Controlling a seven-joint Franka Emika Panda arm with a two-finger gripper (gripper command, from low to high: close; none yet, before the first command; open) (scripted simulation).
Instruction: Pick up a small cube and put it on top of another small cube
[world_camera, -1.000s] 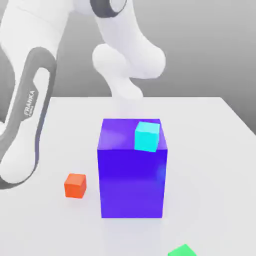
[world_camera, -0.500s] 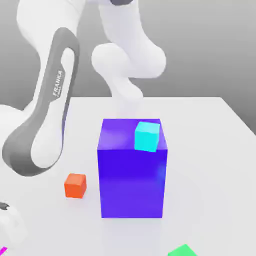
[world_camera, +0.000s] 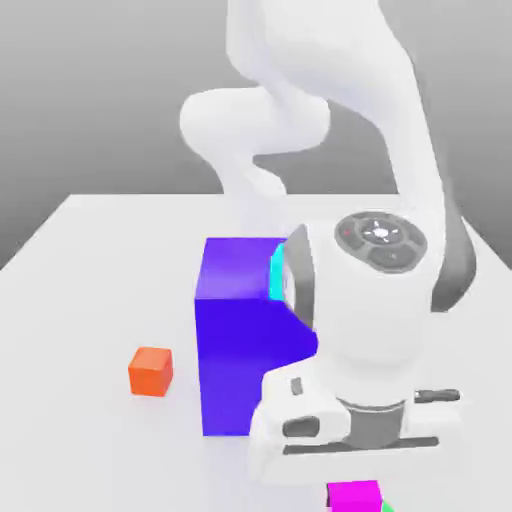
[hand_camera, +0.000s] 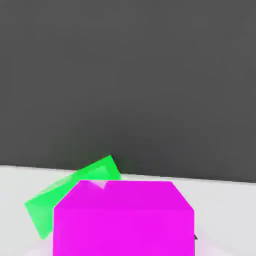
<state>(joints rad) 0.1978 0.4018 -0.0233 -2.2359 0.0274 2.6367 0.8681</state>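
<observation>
The small magenta-pink cube (world_camera: 354, 494) sits at the bottom edge of the exterior view, directly under my gripper (world_camera: 354, 478). A sliver of the green cube (world_camera: 386, 508) peeks out at its lower right. In the hand view the magenta cube (hand_camera: 123, 220) is close up, and the green cube (hand_camera: 70, 192) shows partly from behind it, turned at an angle. The two cubes overlap; whether the magenta one rests on the green one I cannot tell. The white hand body hangs low over both.
A big blue block (world_camera: 235, 330) stands mid-table with a cyan cube (world_camera: 276, 272) on top, mostly hidden by my wrist. An orange-red cube (world_camera: 150, 371) lies toward the exterior view's left on the white table (world_camera: 90, 290).
The arm has swung from the exterior view's left to the lower right, in front of the blue block. The magenta cube travelled with it from the bottom left corner to over the green cube.
</observation>
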